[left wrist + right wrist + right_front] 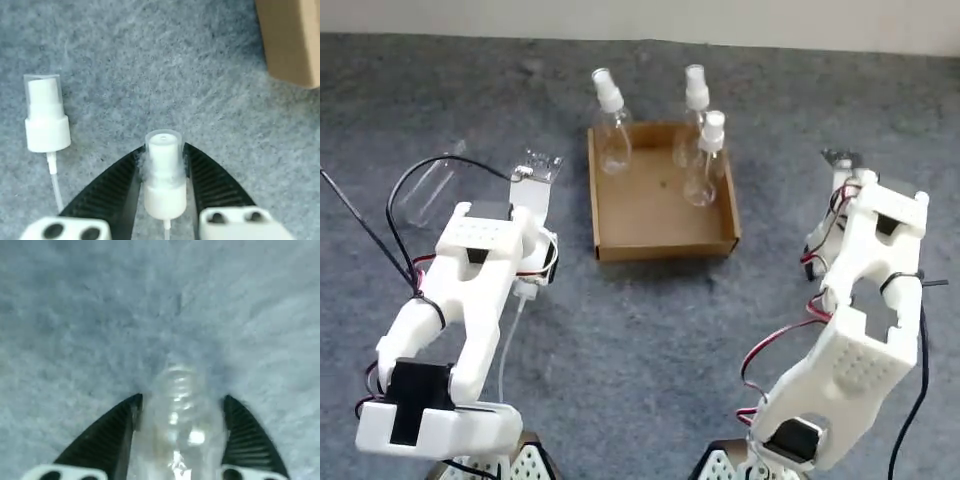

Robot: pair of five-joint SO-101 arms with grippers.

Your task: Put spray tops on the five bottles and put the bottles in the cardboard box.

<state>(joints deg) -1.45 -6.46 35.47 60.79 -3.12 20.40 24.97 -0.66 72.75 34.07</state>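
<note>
Cardboard box (650,212), three spray-topped bottles (701,178) apparently upright inside.

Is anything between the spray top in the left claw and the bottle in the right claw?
Yes: the cardboard box, with three capped bottles in it, sits between the left claw holding the spray top and the right claw open around the uncapped bottle. Meeting nearer the arm bases would likely avoid it.

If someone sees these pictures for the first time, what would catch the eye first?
Three capped bottles stand in the cardboard box, at the centre of the high view. The left gripper is shut on a spray top, and the right gripper is open around an open bottle without a top.
</note>
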